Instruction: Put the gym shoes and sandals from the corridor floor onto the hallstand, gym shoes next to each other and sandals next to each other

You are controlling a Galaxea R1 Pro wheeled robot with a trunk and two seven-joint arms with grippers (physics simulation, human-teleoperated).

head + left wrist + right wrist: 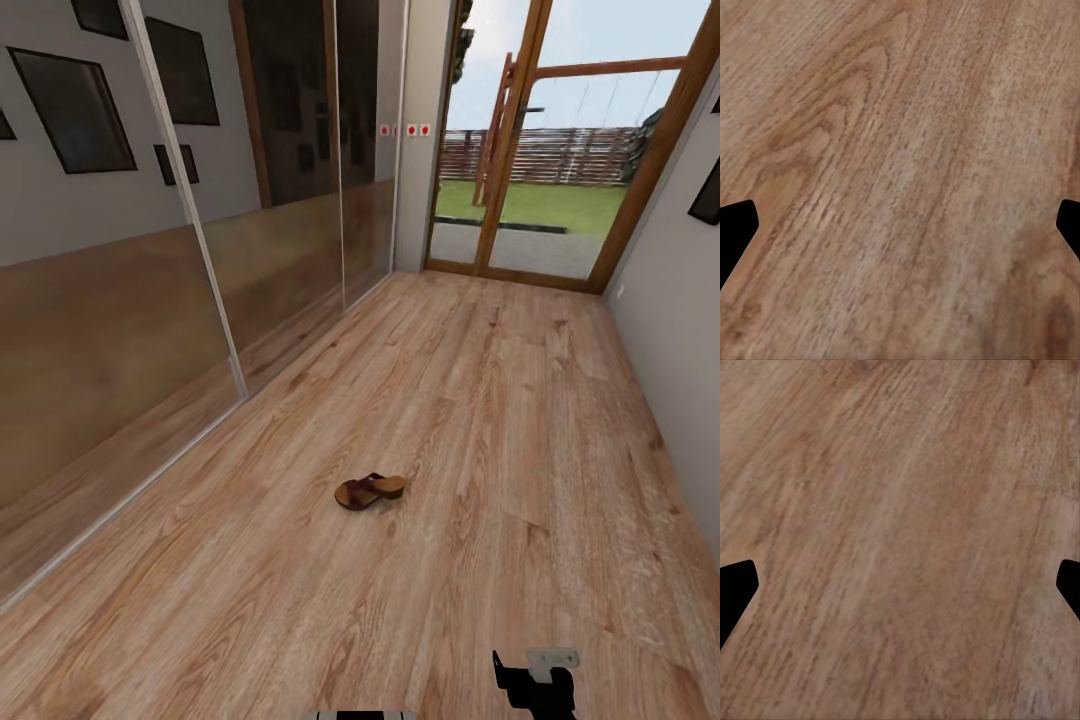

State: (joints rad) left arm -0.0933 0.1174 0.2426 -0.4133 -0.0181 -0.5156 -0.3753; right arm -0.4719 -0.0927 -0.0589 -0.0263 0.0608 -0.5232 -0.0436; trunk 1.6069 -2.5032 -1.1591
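Observation:
One dark brown sandal (370, 490) with a tan footbed lies on its own in the middle of the corridor floor (520, 400), a short way ahead of me. The gym shoes and the hallstand are out of view. A black part of my right arm (535, 685) juts in at the head view's lower edge, well short of the sandal. In the wrist views, my left gripper (900, 232) and right gripper (900, 592) both hang open over bare planks, with nothing between their fingers.
Mirrored sliding doors (200, 300) line the left side of the corridor. A grey wall (680, 380) bounds the right side. A wood-framed glass door (520, 170) closes the far end, with a lawn and fence beyond.

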